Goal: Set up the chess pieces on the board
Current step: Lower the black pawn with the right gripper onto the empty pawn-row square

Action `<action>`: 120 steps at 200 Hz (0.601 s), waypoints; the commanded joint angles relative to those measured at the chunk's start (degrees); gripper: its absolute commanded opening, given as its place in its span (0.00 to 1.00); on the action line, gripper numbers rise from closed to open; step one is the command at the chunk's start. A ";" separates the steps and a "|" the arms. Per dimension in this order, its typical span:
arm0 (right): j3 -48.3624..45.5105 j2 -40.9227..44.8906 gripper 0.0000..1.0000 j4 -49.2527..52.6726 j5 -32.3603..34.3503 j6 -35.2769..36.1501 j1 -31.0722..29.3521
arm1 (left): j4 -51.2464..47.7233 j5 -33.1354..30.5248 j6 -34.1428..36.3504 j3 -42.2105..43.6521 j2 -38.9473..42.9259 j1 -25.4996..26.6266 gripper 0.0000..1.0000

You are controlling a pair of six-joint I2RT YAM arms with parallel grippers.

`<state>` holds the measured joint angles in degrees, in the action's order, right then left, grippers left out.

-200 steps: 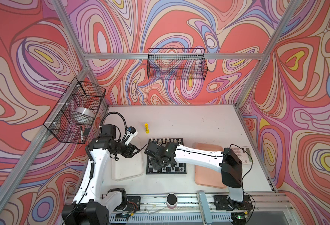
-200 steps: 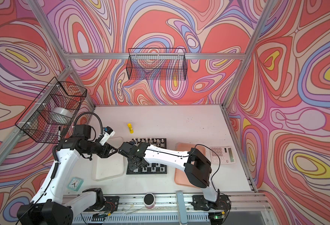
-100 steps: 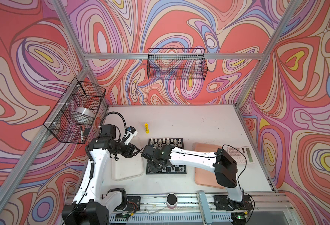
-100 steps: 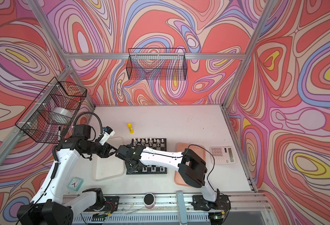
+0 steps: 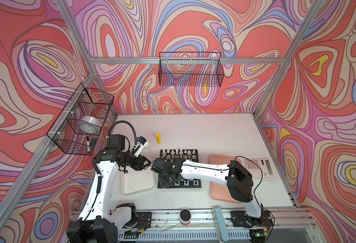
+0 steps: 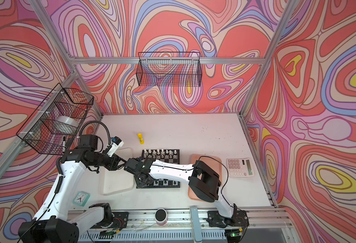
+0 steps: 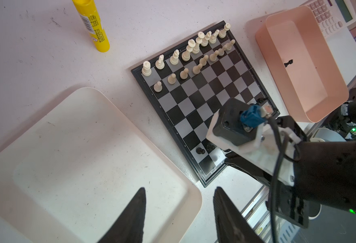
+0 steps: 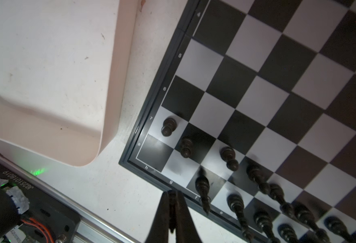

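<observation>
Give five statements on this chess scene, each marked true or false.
1. The white chess pieces stand on the board. True.
2. The right hand is wide open. False: it is shut, at the board's edge.
3. A black piece is in the pink tray. True.
4. The glue stick lies on the board. False: it is on the table.
5. The left hand grips a pawn. False: it is open and empty.
</observation>
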<state>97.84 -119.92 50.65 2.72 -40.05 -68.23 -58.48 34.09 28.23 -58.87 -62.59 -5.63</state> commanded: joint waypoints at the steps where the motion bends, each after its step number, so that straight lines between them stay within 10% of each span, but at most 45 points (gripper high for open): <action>1: 1.29 -1.11 0.07 -0.62 -0.08 0.55 -0.33 | -0.24 0.64 -0.36 -0.43 0.85 -0.35 0.53; 120: 2.63 -3.61 0.07 0.31 1.85 1.90 -0.33 | -0.41 0.59 -0.15 -0.37 0.72 -0.35 0.53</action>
<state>99.42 -122.08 50.59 2.98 -38.74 -68.23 -58.48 34.09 28.23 -58.87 -62.54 -5.63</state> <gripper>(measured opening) 0.074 0.531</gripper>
